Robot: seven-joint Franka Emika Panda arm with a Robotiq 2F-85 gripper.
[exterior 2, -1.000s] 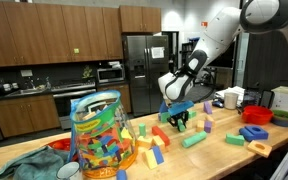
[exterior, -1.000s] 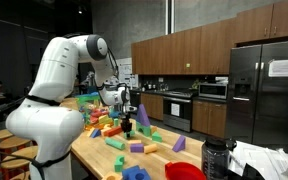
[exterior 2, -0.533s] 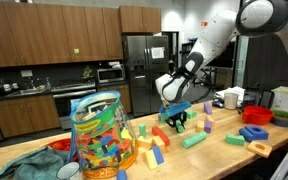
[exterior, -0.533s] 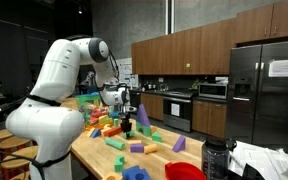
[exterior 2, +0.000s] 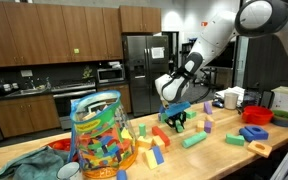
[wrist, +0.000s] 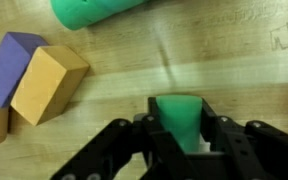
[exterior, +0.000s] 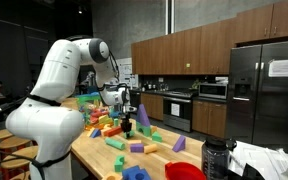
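Observation:
In the wrist view my gripper is shut on a green block, both black fingers pressing its sides just above the wooden table. A green cylinder lies ahead at the top edge. To the left an orange block lies against a purple block. In both exterior views the gripper hangs low over the table among scattered coloured blocks.
A clear tub full of blocks stands near the table's end, with a green cloth beside it. A red bowl and a blue bowl sit further along. The same red bowl is at the near edge in the first exterior view.

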